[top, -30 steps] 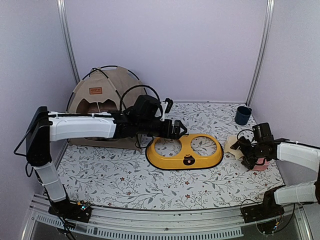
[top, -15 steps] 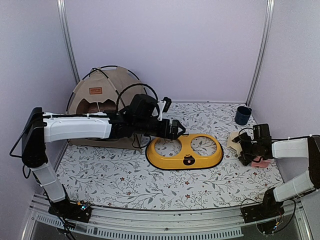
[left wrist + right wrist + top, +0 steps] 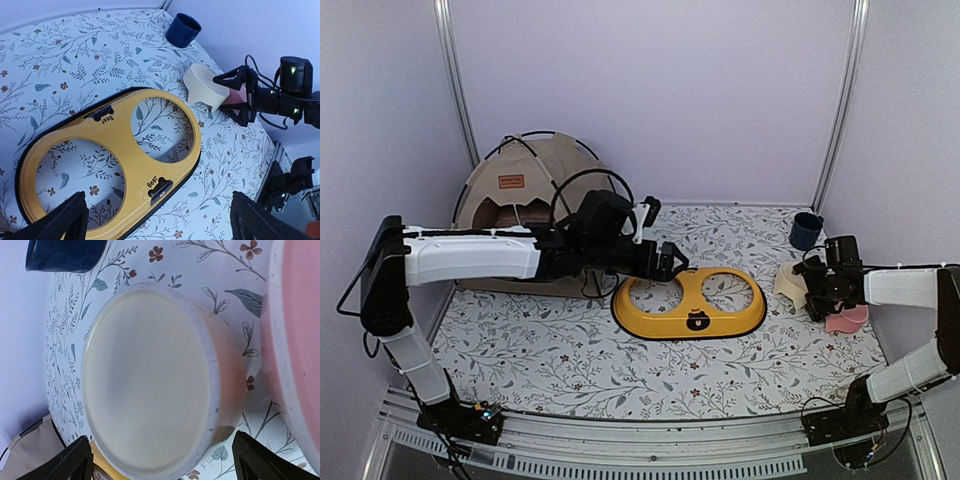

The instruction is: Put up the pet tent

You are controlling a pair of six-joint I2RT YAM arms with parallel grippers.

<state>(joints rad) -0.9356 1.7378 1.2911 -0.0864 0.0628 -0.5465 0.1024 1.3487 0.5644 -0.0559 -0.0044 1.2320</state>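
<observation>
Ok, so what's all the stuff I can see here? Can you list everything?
tent: one, tan with black poles, back left corner, standing up
bowl stand: one, yellow with two holes, middle of the table
cup: one, dark blue, back right
cream bowl: one, cream, right side, beside the pink bowl
pink bowl: one, pink, right edge
tablecloth: one, white with leaves and flowers, under everything
left pincer: one, black, open, over the stand's left end
right pincer: one, black, open, by the two bowls

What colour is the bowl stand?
Yellow with a black edge; the stand shows best in the left wrist view.
</observation>
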